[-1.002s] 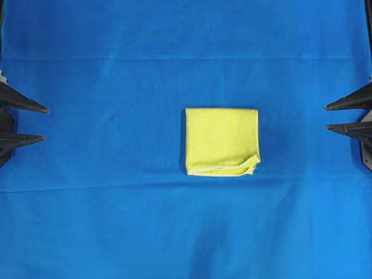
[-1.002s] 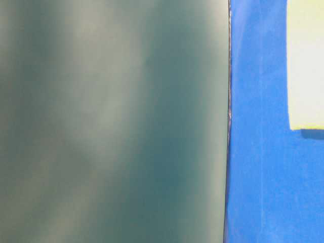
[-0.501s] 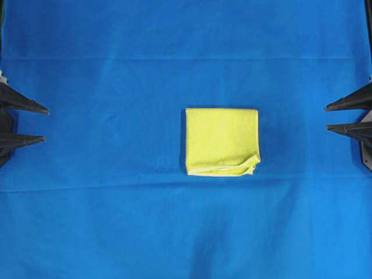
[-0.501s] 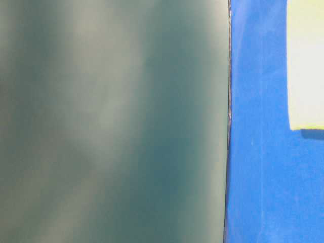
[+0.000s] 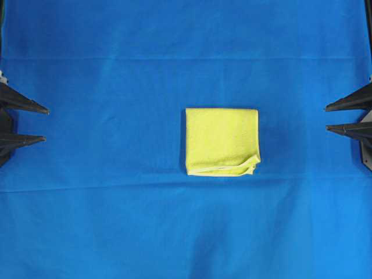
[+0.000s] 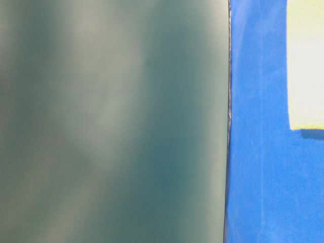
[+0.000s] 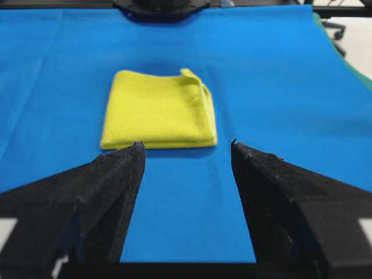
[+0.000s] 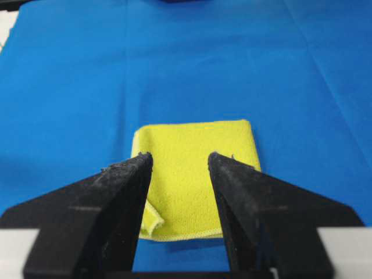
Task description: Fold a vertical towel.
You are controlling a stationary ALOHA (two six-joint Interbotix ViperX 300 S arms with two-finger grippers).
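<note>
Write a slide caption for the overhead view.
Folded yellow-green towel on blue cloth, between open left gripper and right gripper.

Bright, even overhead lighting; no glare.
Thin dark shadow under folded yellow-green microfibre towel (image 5: 222, 141). Table-level view badly defocused: blurred grey-green surface (image 6: 111, 121) filling left. Black wrist-camera fingers (image 7: 110, 192) soft.

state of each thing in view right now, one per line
towel: folded in layers, lying flat on the blue cloth, one near corner rumpled, touched by neither gripper
blue cloth: spread over the table, lightly creased
left gripper: open, empty, at the left edge, apart from the towel
right gripper: open, empty, at the right edge, apart from the towel
</note>
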